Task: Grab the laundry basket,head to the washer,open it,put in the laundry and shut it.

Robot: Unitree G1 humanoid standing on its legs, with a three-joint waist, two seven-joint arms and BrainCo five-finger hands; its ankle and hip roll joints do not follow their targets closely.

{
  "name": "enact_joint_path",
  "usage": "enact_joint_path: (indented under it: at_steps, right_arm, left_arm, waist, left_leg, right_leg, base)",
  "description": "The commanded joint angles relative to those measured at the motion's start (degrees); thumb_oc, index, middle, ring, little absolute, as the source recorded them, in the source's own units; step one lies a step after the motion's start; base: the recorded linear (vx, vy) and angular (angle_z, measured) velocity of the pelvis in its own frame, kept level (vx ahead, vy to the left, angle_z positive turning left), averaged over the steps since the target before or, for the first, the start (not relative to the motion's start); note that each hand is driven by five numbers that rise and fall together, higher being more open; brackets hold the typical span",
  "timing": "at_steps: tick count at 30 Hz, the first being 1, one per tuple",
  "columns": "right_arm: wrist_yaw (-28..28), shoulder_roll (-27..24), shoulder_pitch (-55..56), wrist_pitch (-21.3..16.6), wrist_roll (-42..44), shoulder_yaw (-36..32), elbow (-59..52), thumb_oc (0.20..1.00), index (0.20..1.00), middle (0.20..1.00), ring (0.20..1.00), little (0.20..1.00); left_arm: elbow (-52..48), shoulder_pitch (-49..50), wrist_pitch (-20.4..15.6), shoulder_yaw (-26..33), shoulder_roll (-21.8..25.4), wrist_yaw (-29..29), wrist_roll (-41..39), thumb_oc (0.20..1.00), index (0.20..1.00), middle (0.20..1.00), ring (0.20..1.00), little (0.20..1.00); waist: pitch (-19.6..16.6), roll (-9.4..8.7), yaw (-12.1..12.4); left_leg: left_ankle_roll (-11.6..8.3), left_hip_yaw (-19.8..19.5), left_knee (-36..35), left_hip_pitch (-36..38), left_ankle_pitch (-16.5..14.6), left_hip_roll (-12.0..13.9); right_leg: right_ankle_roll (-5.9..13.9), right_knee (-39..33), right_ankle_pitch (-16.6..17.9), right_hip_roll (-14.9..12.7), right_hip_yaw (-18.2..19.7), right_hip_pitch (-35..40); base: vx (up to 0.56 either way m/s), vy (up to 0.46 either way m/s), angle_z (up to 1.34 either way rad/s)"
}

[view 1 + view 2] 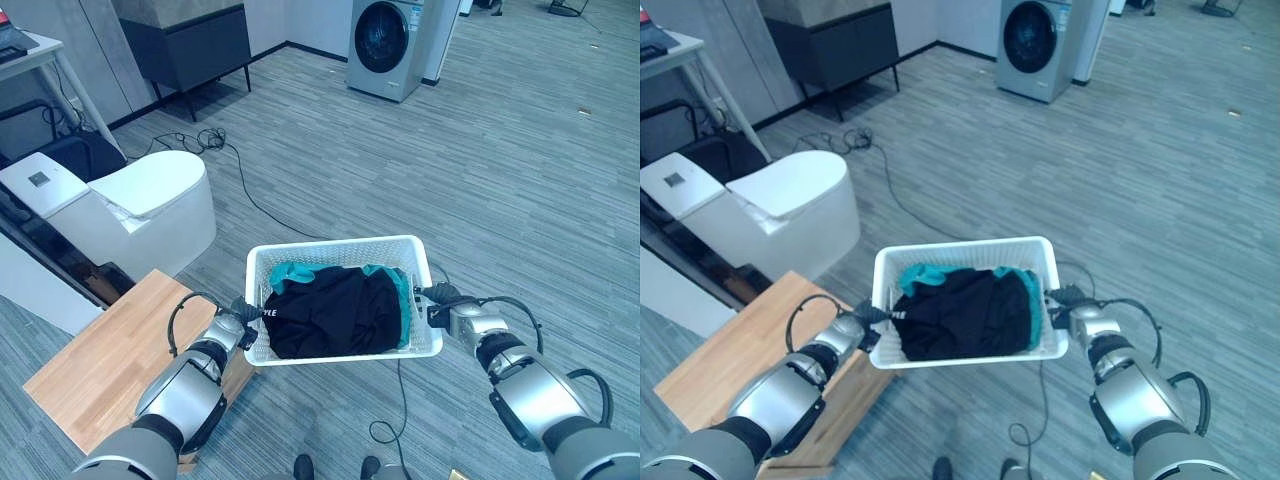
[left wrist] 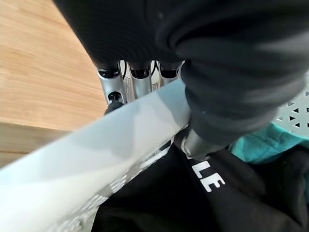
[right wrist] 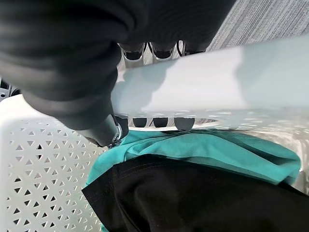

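Already the left hand (image 1: 243, 322) and right hand (image 1: 437, 300) clamp opposite short rims of the white perforated plastic laundry basket (image 1: 330, 250) holding black and teal laundry (image 1: 335, 308); the silver front-loading washer (image 1: 386, 42) stands well ahead, slightly right.

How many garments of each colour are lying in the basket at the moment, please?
Black garment: 1
Teal garment: 1
Total: 2 in the white basket, as far as the pile shows; anything buried beneath cannot be told.
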Motion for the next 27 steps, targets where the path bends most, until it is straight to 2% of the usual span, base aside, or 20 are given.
enact_joint_path:
  at_steps: [1, 2, 3, 5, 6, 7, 11, 13, 14, 15, 16, 17, 19, 20, 22, 23, 24, 25, 26, 27]
  right_arm:
    - [3.44, 3.10, -6.98, -6.07, 3.95, -3.63, -5.34, 0.200, 0.200, 0.200, 0.200, 0.200]
    - [3.45, 3.09, -7.01, -6.07, 3.95, -3.62, -5.32, 0.200, 0.200, 0.200, 0.200, 0.200]
    - [3.44, 3.10, -7.42, -6.20, 3.92, -3.46, -4.36, 0.200, 0.200, 0.200, 0.200, 0.200]
    - [3.32, 3.21, -7.66, -6.25, 3.83, -3.24, -4.15, 0.200, 0.200, 0.200, 0.200, 0.200]
    - [3.32, 3.22, -7.67, -6.25, 3.83, -3.21, -4.15, 0.200, 0.200, 0.200, 0.200, 0.200]
    - [3.20, 3.19, -8.01, -6.30, 3.98, -3.14, -4.18, 0.200, 0.200, 0.200, 0.200, 0.200]
    - [3.23, 1.56, -7.08, -5.80, 3.32, -2.64, -6.18, 0.200, 0.200, 0.200, 0.200, 0.200]
    - [3.52, -0.37, -5.60, -5.58, 3.36, -2.29, -7.01, 0.200, 0.200, 0.200, 0.200, 0.200]
    - [3.70, -1.39, -4.49, -5.60, 4.11, -2.43, -7.89, 0.200, 0.200, 0.200, 0.200, 0.200]
    - [3.85, -2.31, -2.92, -5.75, 4.42, -2.78, -8.99, 0.200, 0.200, 0.200, 0.200, 0.200]
    - [3.84, -2.31, -2.89, -5.75, 4.41, -2.79, -9.02, 0.200, 0.200, 0.200, 0.200, 0.200]
    - [3.46, -2.80, -2.22, -5.99, 4.15, -2.53, -9.64, 0.200, 0.200, 0.200, 0.200, 0.200]
    - [3.11, -2.50, -1.98, -6.07, 3.93, -1.93, -9.67, 0.200, 0.200, 0.200, 0.200, 0.200]
    - [2.85, -2.51, -1.87, -5.84, 4.08, -2.16, -9.48, 0.200, 0.200, 0.200, 0.200, 0.200]
    - [2.66, -1.65, -1.73, -5.86, 3.64, -1.85, -9.17, 0.200, 0.200, 0.200, 0.200, 0.200]
    - [2.65, -1.65, -1.69, -5.86, 3.63, -1.85, -9.18, 0.200, 0.200, 0.200, 0.200, 0.200]
    - [2.45, -0.75, -0.71, -6.27, 2.78, -1.72, -10.46, 0.200, 0.200, 0.200, 0.200, 0.200]
    - [2.32, -0.51, -0.52, -6.56, 2.38, -1.59, -10.77, 0.200, 0.200, 0.200, 0.200, 0.200]
    - [1.97, 0.28, 0.20, -7.45, 1.90, -1.18, -11.62, 0.200, 0.200, 0.200, 0.200, 0.200]
    - [2.06, 0.46, 0.38, -7.75, 1.65, -1.02, -12.01, 0.200, 0.200, 0.200, 0.200, 0.200]
  left_arm:
    - [-0.98, -5.14, -2.88, -2.65, -1.89, -1.31, 0.52, 0.200, 0.200, 0.200, 0.200, 0.200]
    - [-0.97, -5.16, -2.88, -2.64, -1.89, -1.32, 0.52, 0.200, 0.200, 0.200, 0.200, 0.200]
    - [-0.50, -5.61, -2.82, -2.17, -1.76, -1.33, 0.16, 0.200, 0.200, 0.200, 0.200, 0.200]
    - [-0.27, -5.64, -2.93, -1.67, -1.52, -1.52, 0.11, 0.200, 0.200, 0.200, 0.200, 0.200]
    - [-0.27, -5.63, -2.93, -1.64, -1.52, -1.53, 0.12, 0.200, 0.200, 0.200, 0.200, 0.200]
    - [-0.02, -6.01, -3.06, -1.26, -1.20, -1.58, 0.40, 0.200, 0.200, 0.200, 0.200, 0.200]
    - [0.41, -5.80, -3.01, -0.33, -1.19, -1.64, 0.91, 0.200, 0.200, 0.200, 0.200, 0.200]
    - [0.82, -5.40, -3.10, -0.23, -3.00, -1.58, 1.32, 0.200, 0.200, 0.200, 0.200, 0.200]
    - [1.09, -4.77, -3.13, 0.33, -4.09, -1.69, 1.48, 0.200, 0.200, 0.200, 0.200, 0.200]
    - [1.24, -3.92, -3.15, 0.36, -4.10, -2.05, 1.53, 0.200, 0.200, 0.200, 0.200, 0.200]
    - [1.24, -3.91, -3.15, 0.35, -4.11, -2.05, 1.53, 0.200, 0.200, 0.200, 0.200, 0.200]
    - [1.07, -3.62, -2.88, 0.61, -3.83, -2.00, 1.42, 0.200, 0.200, 0.200, 0.200, 0.200]
    - [0.43, -3.49, -3.04, 0.55, -4.41, -1.99, 0.90, 0.200, 0.200, 0.200, 0.200, 0.200]
    - [0.57, -3.65, -2.90, 0.47, -4.56, -2.18, 0.84, 0.200, 0.200, 0.200, 0.200, 0.200]
    - [0.72, -3.52, -2.82, 0.13, -4.76, -2.34, 0.58, 0.200, 0.200, 0.200, 0.200, 0.200]
    - [0.71, -3.48, -2.81, 0.13, -4.77, -2.34, 0.58, 0.200, 0.200, 0.200, 0.200, 0.200]
    - [0.29, -2.95, -2.95, 0.02, -4.27, -2.51, 0.37, 0.200, 0.200, 0.200, 0.200, 0.200]
    - [0.16, -2.79, -3.08, -0.08, -3.95, -2.32, 0.13, 0.200, 0.200, 0.200, 0.200, 0.200]
    - [-0.71, -2.37, -3.28, -0.72, -3.64, -2.17, -0.02, 0.200, 0.200, 0.200, 0.200, 0.200]
    - [-1.05, -2.26, -3.40, -0.98, -3.45, -2.21, 0.00, 0.200, 0.200, 0.200, 0.200, 0.200]
  waist:
    - [-0.80, -1.68, -0.14]
    - [-0.74, -1.62, -0.20]
    - [-0.45, -1.57, -0.56]
    - [-0.18, -1.88, -1.70]
    - [-0.12, -1.75, -1.75]
    - [0.12, -2.05, -3.10]
    - [-0.05, -2.04, -6.37]
    - [-0.75, -2.05, -8.11]
    - [-1.69, -1.89, -9.70]
    - [-1.64, -2.56, -10.08]
    - [-1.68, -2.47, -10.20]
    - [-1.00, -4.21, -9.47]
    - [-0.36, -5.77, -8.50]
    - [0.10, -5.39, -7.79]
    - [0.08, -5.86, -6.90]
    - [0.15, -5.69, -6.85]
    - [0.48, -5.55, -5.23]
    - [0.52, -5.41, -4.82]
    - [1.70, -4.17, -2.58]
    - [1.89, -3.85, -1.78]
  left_leg:
    - [-1.14, 5.19, 9.81, 1.38, -9.05, -2.29]
    - [-1.15, 5.12, 9.82, 1.44, -9.09, -2.25]
    - [-1.57, 5.18, 9.01, 2.83, -9.59, -2.23]
    - [-2.35, 4.61, 8.37, 4.77, -9.80, -2.54]
    - [-2.39, 4.55, 8.33, 4.91, -9.85, -2.41]
    - [-3.32, 4.03, 7.51, 7.02, -10.53, -2.25]
    - [-4.76, 2.56, 7.27, 10.98, -11.61, -1.36]
    - [-6.44, 1.21, 11.92, 10.90, -10.73, -0.91]
    - [-9.62, -0.46, 20.76, 9.04, -4.34, 0.32]
    - [-12.79, -1.25, 32.34, 3.92, 4.65, 0.98]
    - [-12.83, -1.39, 32.73, 3.65, 4.48, 1.08]
    - [-13.56, -0.07, 44.34, -1.70, 8.48, 2.14]
    - [-12.55, 2.62, 53.10, -6.14, 8.16, 3.09]
    - [-12.11, 2.78, 52.97, -8.35, 6.93, 3.61]
    - [-10.88, 3.13, 48.88, -13.11, 5.80, 2.03]
    - [-10.89, 3.10, 49.12, -13.08, 5.55, 2.22]
    - [-9.25, 4.48, 39.64, -16.84, 3.99, 2.01]
    - [-8.65, 5.04, 34.63, -18.55, 4.30, 2.36]
    - [-8.18, 4.80, 17.72, -21.05, 8.16, 4.69]
    - [-8.56, 4.21, 9.80, -20.84, 10.25, 5.49]
  right_leg:
    - [4.07, -2.60, 4.57, -1.54, -0.21, -2.39]
    - [4.07, -2.66, 4.57, -1.51, -0.30, -2.27]
    - [4.00, -6.04, 6.68, -1.87, -2.35, -4.37]
    - [4.56, -10.83, 9.59, -1.74, -2.50, -7.00]
    - [4.55, -11.07, 9.68, -1.60, -2.62, -6.75]
    - [5.65, -16.60, 12.45, -2.21, -2.45, -8.96]
    - [6.31, -18.67, 15.13, -1.49, 2.18, -10.72]
    - [4.67, -18.00, 15.47, 0.44, 4.94, -9.01]
    - [2.63, -17.30, 14.48, 2.88, 5.75, -6.85]
    - [0.11, -17.13, 12.43, 3.42, 5.53, -3.70]
    - [0.07, -17.09, 12.41, 3.47, 5.36, -3.77]
    - [-2.16, -18.01, 10.32, 3.43, 5.12, -0.09]
    - [-3.65, -18.69, 8.94, 3.73, 4.80, 2.56]
    - [-3.91, -19.62, 8.47, 4.65, 5.16, 4.29]
    - [-3.88, -20.58, 7.55, 4.72, 5.66, 6.19]
    - [-3.88, -20.59, 7.50, 4.92, 5.66, 6.30]
    - [-3.52, -20.89, 6.03, 6.06, 6.61, 8.98]
    - [-3.43, -20.88, 5.34, 6.64, 6.83, 9.54]
    - [-2.95, -21.24, 3.30, 8.58, 8.62, 13.48]
    - [-2.59, -21.67, 2.13, 8.95, 9.22, 15.75]
  base:
    - [0.09, 0.004, 0.24]
    - [0.19, -0.031, 0.09]
    - [0.17, -0.060, -0.11]
    - [0.20, -0.072, -0.28]
    - [0.28, -0.122, -0.03]
    - [0.28, -0.119, 0.09]
    - [0.34, -0.144, 0.10]
    - [0.41, -0.262, 0.70]
    - [0.56, -0.445, 1.07]
    - [0.43, -0.361, 0.96]
    - [0.41, -0.426, 0.40]
    - [0.29, -0.348, 0.02]
    - [0.36, -0.394, -0.11]
    - [0.32, -0.236, -0.06]
    - [0.24, -0.107, -0.09]
    - [0.33, -0.102, -0.05]
    - [0.36, -0.082, -0.19]
    - [0.67, -0.061, -0.36]
    - [0.63, 0.027, -0.36]
    - [0.51, 0.047, -0.29]
